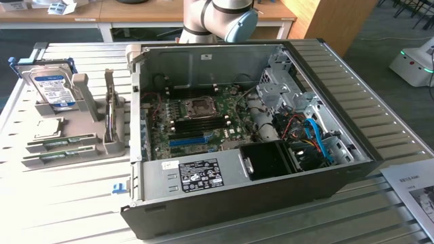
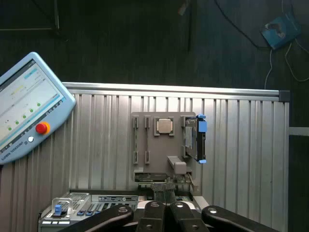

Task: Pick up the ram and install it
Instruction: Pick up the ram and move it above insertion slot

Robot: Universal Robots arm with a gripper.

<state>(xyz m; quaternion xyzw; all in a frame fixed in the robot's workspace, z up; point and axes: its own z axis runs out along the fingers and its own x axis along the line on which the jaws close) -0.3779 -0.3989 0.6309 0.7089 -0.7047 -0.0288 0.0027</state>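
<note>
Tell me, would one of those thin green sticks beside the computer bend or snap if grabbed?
Probably stiff: the green stick looks like a flat circuit board. Likely light, being so thin. Possibly fragile, since it lies cradled in a grey holder.

The ram sticks (image 1: 60,142) are green with white labels, their holder (image 1: 115,145) grey, and the table (image 1: 68,203) silver and ribbed. The hard drive (image 1: 54,87) bears a blue label, and the motherboard (image 1: 203,119) is green with a blue slot (image 1: 186,141). The teach pendant (image 2: 29,111) is pale blue with 1 red button (image 2: 42,128).
</note>
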